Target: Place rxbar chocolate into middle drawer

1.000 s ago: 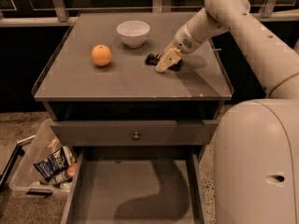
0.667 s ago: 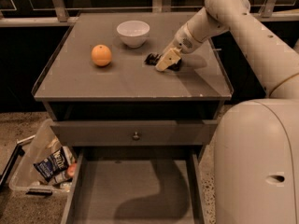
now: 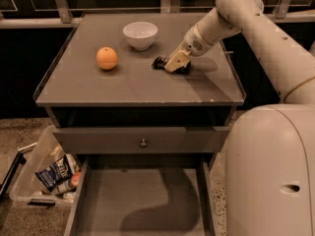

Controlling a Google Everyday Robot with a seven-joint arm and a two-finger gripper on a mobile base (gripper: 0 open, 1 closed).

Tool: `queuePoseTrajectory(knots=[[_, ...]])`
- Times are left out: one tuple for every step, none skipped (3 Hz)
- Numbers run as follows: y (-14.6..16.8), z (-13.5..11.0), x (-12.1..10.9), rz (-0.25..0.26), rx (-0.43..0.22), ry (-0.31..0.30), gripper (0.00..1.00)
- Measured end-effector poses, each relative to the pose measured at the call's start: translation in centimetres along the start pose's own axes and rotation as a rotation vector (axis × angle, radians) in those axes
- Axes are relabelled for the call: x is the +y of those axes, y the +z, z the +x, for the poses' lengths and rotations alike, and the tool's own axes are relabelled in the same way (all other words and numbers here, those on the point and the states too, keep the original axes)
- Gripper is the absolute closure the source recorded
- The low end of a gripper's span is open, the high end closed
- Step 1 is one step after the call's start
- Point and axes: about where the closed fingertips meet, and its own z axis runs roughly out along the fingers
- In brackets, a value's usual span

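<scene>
The rxbar chocolate (image 3: pixel 159 62) is a small dark bar lying on the cabinet top, right of the middle; only its dark ends show from under the gripper. My gripper (image 3: pixel 175 63) is down on the bar, reaching in from the right with the arm above it. The middle drawer (image 3: pixel 123 195) stands pulled out at the bottom of the view, with a plain grey floor and nothing in it.
An orange (image 3: pixel 107 58) and a white bowl (image 3: pixel 140 34) sit on the cabinet top (image 3: pixel 128 87). A shut drawer front with a round knob (image 3: pixel 142 142) is above the open drawer. A clear bin (image 3: pixel 30 181) with a blue-and-white packet (image 3: pixel 53 172) stands on the floor at left. My white base (image 3: pixel 270 171) fills the right.
</scene>
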Motion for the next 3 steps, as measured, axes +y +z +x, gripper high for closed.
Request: queuePoseTrajectory(knots=[[0.1, -0.1, 0.0, -0.002, 0.000, -0.001, 1.00], [-0.2, -0.3, 0.0, -0.002, -0.001, -0.002, 1.00], [-1.8, -0.4, 1.1, -0.003, -0.035, -0.013, 1.00]])
